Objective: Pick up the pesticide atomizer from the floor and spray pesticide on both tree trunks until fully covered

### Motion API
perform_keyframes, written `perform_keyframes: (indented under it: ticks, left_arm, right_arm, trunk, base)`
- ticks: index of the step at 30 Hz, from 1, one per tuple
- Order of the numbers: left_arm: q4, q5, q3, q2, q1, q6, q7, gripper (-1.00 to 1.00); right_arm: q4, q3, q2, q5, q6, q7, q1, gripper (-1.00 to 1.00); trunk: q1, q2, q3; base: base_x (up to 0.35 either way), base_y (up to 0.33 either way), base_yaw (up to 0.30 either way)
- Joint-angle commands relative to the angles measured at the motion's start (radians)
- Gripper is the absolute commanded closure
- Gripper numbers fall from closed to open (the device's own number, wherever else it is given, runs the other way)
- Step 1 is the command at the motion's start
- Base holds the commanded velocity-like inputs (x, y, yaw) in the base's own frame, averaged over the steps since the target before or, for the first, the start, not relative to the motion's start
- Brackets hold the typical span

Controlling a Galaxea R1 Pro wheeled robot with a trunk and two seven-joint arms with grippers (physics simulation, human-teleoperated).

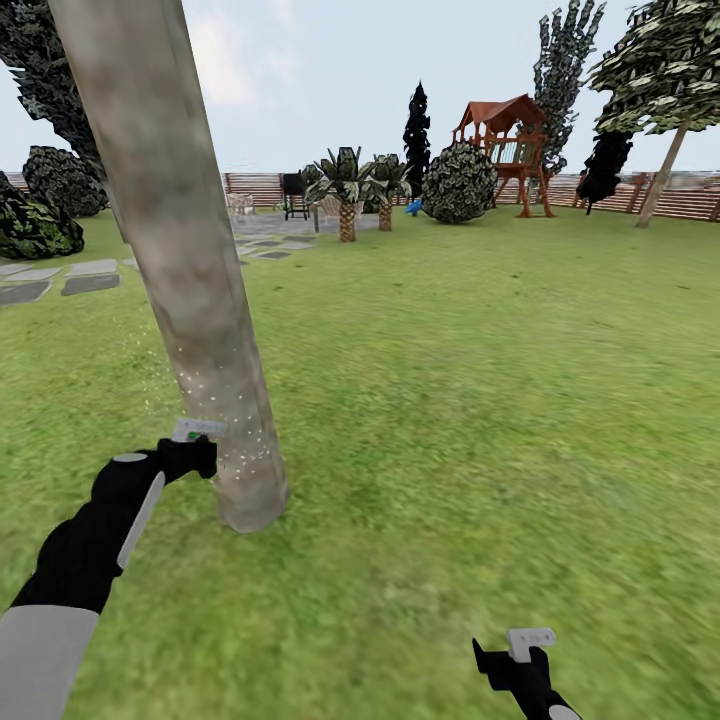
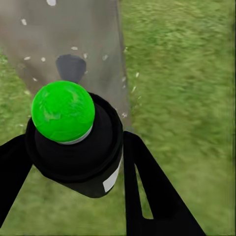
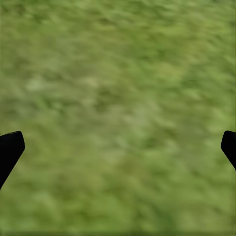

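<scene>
A: Largest first. What do you see ahead of you?
B: The lawn (image 1: pixel 480 400), then the leaning tree trunk (image 1: pixel 190 280), its lower bark dotted with white pesticide specks (image 1: pixel 235 415).

A: Where is your left arm?
B: Stretched forward and low, its left tool (image 2: pixel 73 162) clamped on the pesticide atomizer (image 2: pixel 69 132), green cap toward the trunk, just beside the base.

A: And your right tool (image 1: pixel 525 655)?
B: Held low over grass, fingers (image 3: pixel 10 147) spread apart, gripping nothing.
</scene>
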Motion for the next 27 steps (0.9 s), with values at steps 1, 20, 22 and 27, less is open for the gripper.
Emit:
perform_keyframes:
  ticks: [1,20,22,27]
  left_arm:
    - [-0.013,-0.004,-0.002,-0.021,0.000,0.001,0.000,1.00]
    - [-0.144,-0.009,0.113,-0.045,-0.004,0.171,0.001,1.00]
    - [-0.145,-0.008,0.049,-0.051,-0.010,0.172,0.002,1.00]
    - [-0.145,-0.007,0.066,-0.039,-0.014,0.192,0.003,1.00]
  right_arm:
    - [0.000,0.000,0.000,0.000,0.000,0.000,0.000,-1.00]
    - [0.001,0.001,0.002,0.000,0.000,0.000,0.000,-1.00]
    - [0.000,0.001,0.002,0.000,0.000,0.000,0.000,-1.00]
    - [0.001,0.001,0.001,0.000,0.000,0.000,0.000,-1.00]
  trunk:
    - [0.000,0.000,0.000]
    - [0.000,0.000,0.000]
    - [0.000,0.000,0.000]
    - [0.000,0.000,0.000]
  base:
    - [0.000,0.000,0.000]
    - [0.000,0.000,0.000]
    - [0.000,0.000,0.000]
    - [0.000,0.000,0.000]
